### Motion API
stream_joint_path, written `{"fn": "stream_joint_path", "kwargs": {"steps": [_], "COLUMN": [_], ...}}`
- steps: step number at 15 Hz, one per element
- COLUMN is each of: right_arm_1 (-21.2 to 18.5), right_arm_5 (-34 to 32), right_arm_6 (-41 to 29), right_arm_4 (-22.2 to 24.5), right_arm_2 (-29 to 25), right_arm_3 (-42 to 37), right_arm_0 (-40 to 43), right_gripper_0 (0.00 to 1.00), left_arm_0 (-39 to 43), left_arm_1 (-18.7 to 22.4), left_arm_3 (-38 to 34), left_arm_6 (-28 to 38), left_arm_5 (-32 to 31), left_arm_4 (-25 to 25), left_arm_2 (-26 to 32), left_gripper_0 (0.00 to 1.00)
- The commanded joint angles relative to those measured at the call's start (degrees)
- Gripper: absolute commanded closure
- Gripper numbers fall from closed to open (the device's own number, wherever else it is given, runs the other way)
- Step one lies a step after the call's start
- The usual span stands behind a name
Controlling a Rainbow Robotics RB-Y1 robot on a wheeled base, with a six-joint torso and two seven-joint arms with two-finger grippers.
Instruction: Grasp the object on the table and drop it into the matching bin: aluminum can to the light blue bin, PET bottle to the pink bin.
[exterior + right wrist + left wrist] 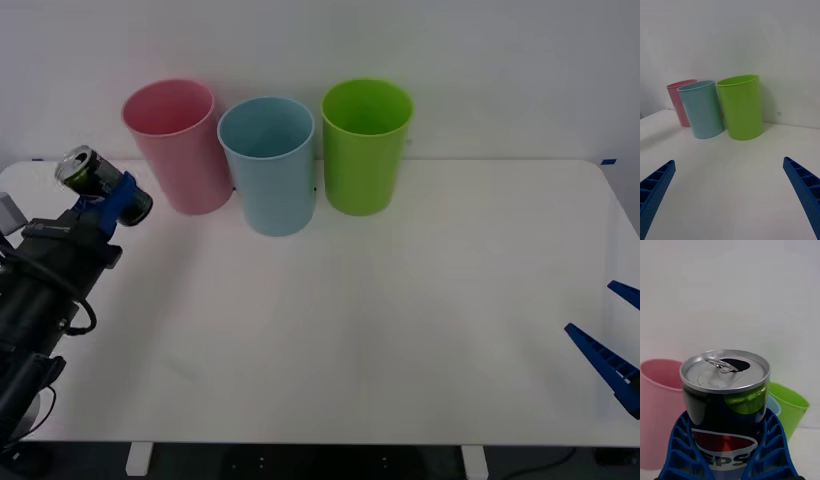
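My left gripper [110, 195] is shut on the aluminum can [88, 172], a small dark can with an opened silver top, held tilted above the table's [330, 340] far left. Up close in the left wrist view, the can [725, 405] sits between the blue fingers [677, 450]. The pink bin [178, 145] stands just right of the can, the light blue bin [268, 165] beyond it. My right gripper [612, 335] rests open at the table's right edge, its fingers [805, 191] wide apart and nothing between them.
A lime green bin [365, 145] stands to the right of the light blue bin, all three in a row at the back of the table against a white wall. The wide white tabletop stretches between the two arms.
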Motion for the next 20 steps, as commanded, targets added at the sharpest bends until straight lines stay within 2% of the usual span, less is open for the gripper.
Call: {"fn": "stream_joint_path", "kwargs": {"steps": [1,5,7,10,15,18,20], "right_arm_1": [0.00,0.00,0.00,0.00,0.00,0.00,0.00], "right_arm_5": [0.00,0.00,0.00,0.00,0.00,0.00,0.00], "right_arm_6": [0.01,0.01,0.01,0.01,0.01,0.01,0.01], "right_arm_4": [0.00,0.00,0.00,0.00,0.00,0.00,0.00], "right_arm_2": [0.00,0.00,0.00,0.00,0.00,0.00,0.00], "right_arm_3": [0.00,0.00,0.00,0.00,0.00,0.00,0.00], "right_arm_0": [0.00,0.00,0.00,0.00,0.00,0.00,0.00], "right_gripper_0": [0.00,0.00,0.00,0.00,0.00,0.00,0.00], "left_arm_0": [-2.15,-8.39,-13.05,-22.46,-37.48,-44.25,-47.24], "left_arm_1": [0.07,-0.02,0.07,-0.02,-0.11,-2.04,-3.27], "left_arm_3": [-2.18,-1.13,1.86,10.83,28.58,37.55,41.41], "left_arm_6": [6.20,6.90,6.64,5.49,2.06,-1.89,-2.07], "left_arm_5": [1.44,2.58,3.64,4.08,4.08,4.08,4.16], "left_arm_4": [-3.21,-8.83,-11.64,-14.37,-15.69,-16.39,-17.88], "left_arm_2": [-0.49,-2.33,-4.09,-6.55,-9.81,-10.07,-10.07], "left_gripper_0": [1.00,1.00,1.00,1.00,1.00,1.00,1.00]}}
